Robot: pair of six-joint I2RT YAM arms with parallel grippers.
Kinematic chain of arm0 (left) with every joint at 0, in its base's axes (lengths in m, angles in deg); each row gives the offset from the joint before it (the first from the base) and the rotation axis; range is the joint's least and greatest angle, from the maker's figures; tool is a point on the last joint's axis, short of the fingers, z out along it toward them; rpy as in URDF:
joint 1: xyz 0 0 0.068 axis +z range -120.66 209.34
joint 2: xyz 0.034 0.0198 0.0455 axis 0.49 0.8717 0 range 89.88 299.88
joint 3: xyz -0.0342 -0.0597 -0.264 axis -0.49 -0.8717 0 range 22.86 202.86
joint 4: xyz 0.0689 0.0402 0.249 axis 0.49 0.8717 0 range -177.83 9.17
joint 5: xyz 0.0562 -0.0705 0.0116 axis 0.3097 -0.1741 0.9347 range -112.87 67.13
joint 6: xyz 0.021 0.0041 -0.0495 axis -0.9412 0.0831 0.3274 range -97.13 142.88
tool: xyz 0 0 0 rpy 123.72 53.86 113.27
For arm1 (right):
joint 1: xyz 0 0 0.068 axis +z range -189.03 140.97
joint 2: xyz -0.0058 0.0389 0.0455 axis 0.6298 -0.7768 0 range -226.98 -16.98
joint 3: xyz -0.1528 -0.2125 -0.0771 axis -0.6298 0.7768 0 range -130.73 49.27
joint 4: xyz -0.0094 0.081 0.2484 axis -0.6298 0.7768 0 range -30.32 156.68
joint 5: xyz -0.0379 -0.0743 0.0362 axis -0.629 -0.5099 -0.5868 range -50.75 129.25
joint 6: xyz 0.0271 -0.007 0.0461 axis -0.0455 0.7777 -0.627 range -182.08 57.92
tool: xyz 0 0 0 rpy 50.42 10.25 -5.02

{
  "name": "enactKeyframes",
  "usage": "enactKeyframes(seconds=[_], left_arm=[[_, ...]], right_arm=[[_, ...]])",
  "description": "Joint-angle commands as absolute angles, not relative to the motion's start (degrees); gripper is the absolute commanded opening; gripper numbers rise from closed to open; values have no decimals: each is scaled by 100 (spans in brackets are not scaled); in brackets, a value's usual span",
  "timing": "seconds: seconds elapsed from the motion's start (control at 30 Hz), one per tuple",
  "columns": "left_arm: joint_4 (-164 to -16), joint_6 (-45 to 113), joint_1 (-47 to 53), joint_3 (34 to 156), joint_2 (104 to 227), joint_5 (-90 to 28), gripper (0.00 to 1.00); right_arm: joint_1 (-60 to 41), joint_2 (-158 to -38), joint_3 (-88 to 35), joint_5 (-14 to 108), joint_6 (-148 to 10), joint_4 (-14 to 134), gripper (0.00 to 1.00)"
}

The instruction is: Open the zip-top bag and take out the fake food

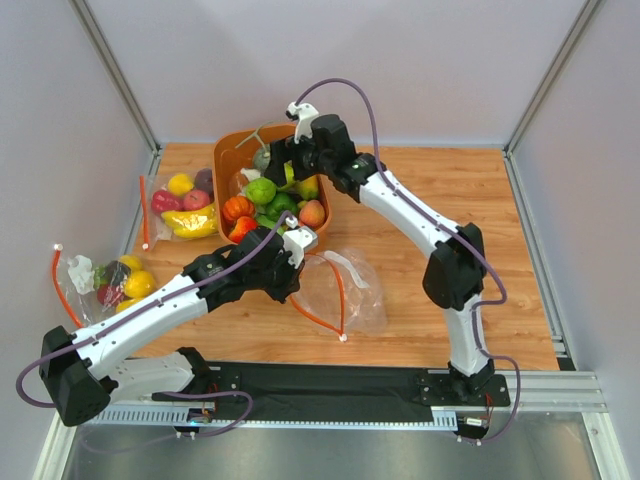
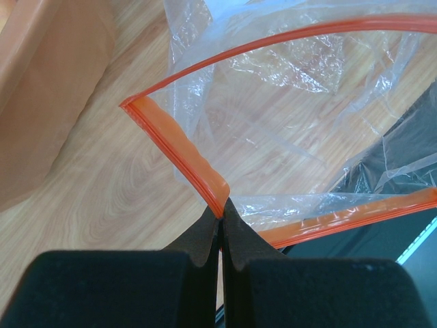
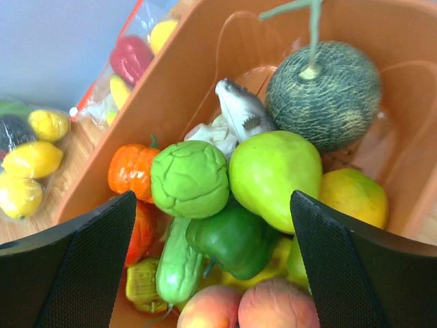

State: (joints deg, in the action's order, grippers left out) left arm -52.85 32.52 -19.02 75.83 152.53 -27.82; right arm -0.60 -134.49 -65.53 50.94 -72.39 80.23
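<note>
1. Three clear bags lie on the desk (image 1: 450, 180): one zip-top bag (image 1: 355, 290) near the front middle, and two filled ones at the 9 o'clock side, a bag of yellow and red fruit (image 1: 185, 205) and a bag with lemons and a white lump (image 1: 110, 280).
2. One orange bin (image 1: 222, 170) stands at 11 o'clock from the zip-top bag and holds the fake food (image 1: 262, 190) in a heap.
3. In the right wrist view the heap shows two peaches (image 3: 276, 304), one green pear-shaped fruit (image 3: 273, 178), one crinkled green head (image 3: 190, 178), one green pepper (image 3: 235, 239), one cucumber (image 3: 176, 263), one orange pumpkin (image 3: 130, 171) and one netted melon (image 3: 324, 92) with a stem.
4. The left fingers (image 2: 216, 236) are pressed together, pinching one of the bag's two orange-red zip strips (image 2: 184, 147) at a fold. From them the bag spreads toward 12 to 3 o'clock in the wrist view, its mouth gaping, with wood showing through the plastic.
5. The right fingers (image 1: 280, 160) are spread wide over the bin and grip nothing. The fake food sits between and beyond them at 12 o'clock, well apart from the zip-top bag.
</note>
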Motion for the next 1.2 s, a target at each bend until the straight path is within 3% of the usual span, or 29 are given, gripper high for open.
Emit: enactKeyframes(seconds=[0.0, 0.03, 0.13, 0.17, 0.33, 0.47, 0.7, 0.93, 1.17], left_arm=[[-5285, 3123, -1918, 7761, 15097, -2718, 5], [-5277, 3122, -1926, 7770, 15088, -2675, 8], [-5242, 3087, -1926, 7779, 15000, -2543, 34], [-5241, 3061, -1918, 7779, 14965, -2499, 49], [-5076, 2964, -1918, 7832, 14719, -2314, 75], [-4601, 3139, -1918, 7972, 14508, -2033, 80], [-3941, 3640, -1918, 8104, 13438, -1313, 81], [-3853, 3694, -1918, 8745, 12882, 329, 85], [-3818, 3676, -1926, 9281, 12934, 727, 87]], right_arm=[[-80, -12126, -5886, 4376, -7043, 7884, 95], [-80, -11861, -5640, 4278, -7043, 7875, 95], [-80, -10888, -4602, 3847, -7043, 7804, 95], [-63, -10665, -4191, 3638, -7034, 7909, 95], [-71, -9478, -3353, 2731, -7122, 8586, 95], [-71, -8407, -2747, 2248, -7192, 9147, 96], [-71, -7044, -1920, 1571, -7412, 9808, 97], [-71, -6173, -1357, 999, -7553, 10116, 100], [-71, -5733, -1286, 840, -7649, 10239, 100]])
